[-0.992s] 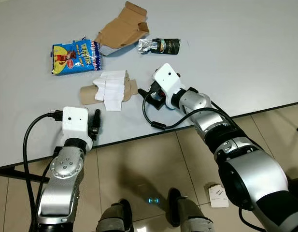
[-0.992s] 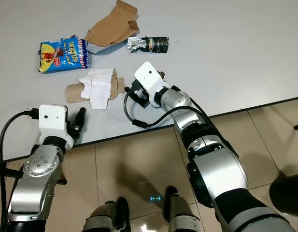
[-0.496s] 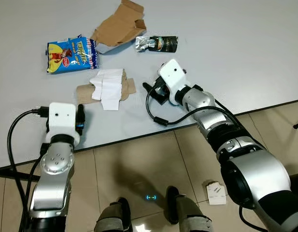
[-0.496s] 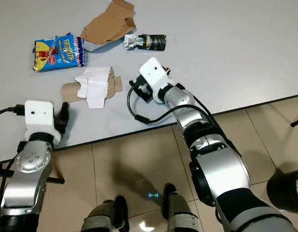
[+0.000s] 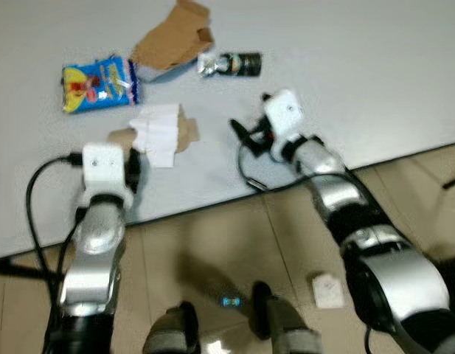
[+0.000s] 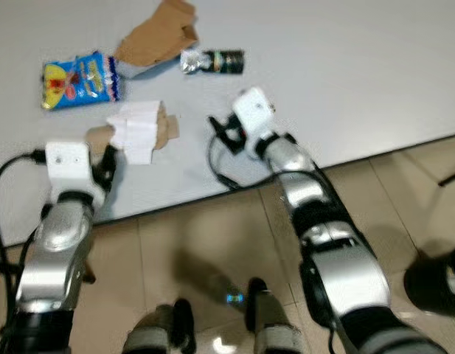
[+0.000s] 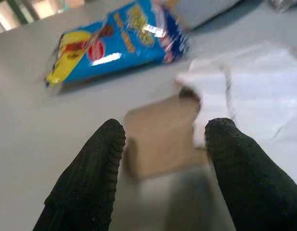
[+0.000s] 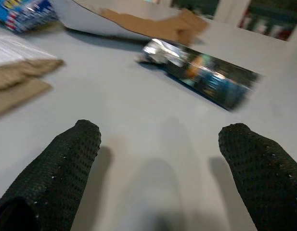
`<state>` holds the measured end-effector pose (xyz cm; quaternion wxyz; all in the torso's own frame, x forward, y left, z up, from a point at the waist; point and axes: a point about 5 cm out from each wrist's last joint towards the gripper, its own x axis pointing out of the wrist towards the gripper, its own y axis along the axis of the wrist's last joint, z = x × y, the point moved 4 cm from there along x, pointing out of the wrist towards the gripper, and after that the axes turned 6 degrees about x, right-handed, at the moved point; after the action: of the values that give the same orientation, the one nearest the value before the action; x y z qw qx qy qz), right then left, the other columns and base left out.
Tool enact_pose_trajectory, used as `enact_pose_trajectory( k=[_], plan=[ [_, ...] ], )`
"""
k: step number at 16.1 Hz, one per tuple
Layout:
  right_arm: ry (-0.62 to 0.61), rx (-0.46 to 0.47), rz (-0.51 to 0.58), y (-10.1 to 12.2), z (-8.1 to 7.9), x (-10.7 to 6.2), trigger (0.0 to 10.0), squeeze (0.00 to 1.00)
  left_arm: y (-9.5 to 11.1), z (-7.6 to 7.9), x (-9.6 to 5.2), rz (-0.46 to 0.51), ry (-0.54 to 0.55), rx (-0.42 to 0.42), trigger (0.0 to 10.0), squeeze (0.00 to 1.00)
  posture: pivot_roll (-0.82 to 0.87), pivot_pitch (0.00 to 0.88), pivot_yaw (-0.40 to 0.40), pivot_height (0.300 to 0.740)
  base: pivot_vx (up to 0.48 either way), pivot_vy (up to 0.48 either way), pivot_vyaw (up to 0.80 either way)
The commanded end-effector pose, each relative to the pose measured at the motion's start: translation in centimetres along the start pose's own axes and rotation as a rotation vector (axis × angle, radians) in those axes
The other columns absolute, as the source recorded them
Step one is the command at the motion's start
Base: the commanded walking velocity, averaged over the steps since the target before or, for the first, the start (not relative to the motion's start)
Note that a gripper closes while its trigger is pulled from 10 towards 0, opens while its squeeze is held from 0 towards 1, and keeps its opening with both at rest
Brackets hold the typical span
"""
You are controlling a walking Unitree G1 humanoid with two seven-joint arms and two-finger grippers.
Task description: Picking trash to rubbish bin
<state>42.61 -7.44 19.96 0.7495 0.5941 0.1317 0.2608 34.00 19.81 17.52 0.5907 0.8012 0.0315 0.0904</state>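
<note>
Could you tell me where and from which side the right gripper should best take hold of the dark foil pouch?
Probably across the middle of the dark foil pouch, from the near side. It lies flat and long across the open right gripper, so its narrow width should fit between the fingers. The crumpled silver end looks less firm.

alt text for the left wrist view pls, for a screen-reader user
The left gripper is open, its two black fingers framing a flattened brown cardboard tube on a grey table. White crumpled paper overlaps the tube's far end, and a blue snack packet lies beyond it.
</note>
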Motion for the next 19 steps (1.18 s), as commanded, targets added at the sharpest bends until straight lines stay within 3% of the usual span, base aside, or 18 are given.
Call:
enact_pose_trajectory(
  k=[1, 4, 6, 12, 19],
  plan=[
    [0.009, 0.015, 0.019, 0.3, -0.2, -0.1, 10.0, 0.00, 0.3, -0.9, 0.2, 0.021, 0.040, -0.019, 10.0, 0.00, -0.04, 0.225, 0.030, 0.740, 0.000, 0.000, 0.00],
    [-0.004, 0.000, 0.099, 1.9, 0.2, -0.4, 10.0, 0.00, 3.7, -1.5, 0.7, 0.138, 0.074, -0.036, 10.0, 0.00, -0.04, 0.191, 0.032, 0.740, 0.000, 0.000, 0.00],
    [-0.024, -0.014, 0.170, 3.3, 0.5, -1.1, 10.0, 0.00, 4.9, -1.7, 0.7, 0.180, 0.085, -0.040, 10.0, 0.00, -0.04, 0.175, 0.032, 0.740, 0.122, 0.000, 0.00],
    [-0.038, -0.024, 0.157, 3.2, 0.9, -2.8, 10.0, 0.00, 4.3, -1.6, 1.3, 0.165, 0.086, -0.041, 10.0, 0.00, -0.06, 0.151, 0.037, 0.740, 0.318, 0.000, 0.00],
    [-0.042, -0.002, 0.130, 3.0, 0.5, -3.1, 10.0, 0.00, 3.9, -1.8, 1.4, 0.146, 0.090, -0.030, 10.0, 0.00, -0.06, 0.156, 0.039, 0.740, 0.342, 0.000, 0.00]
  ],
)
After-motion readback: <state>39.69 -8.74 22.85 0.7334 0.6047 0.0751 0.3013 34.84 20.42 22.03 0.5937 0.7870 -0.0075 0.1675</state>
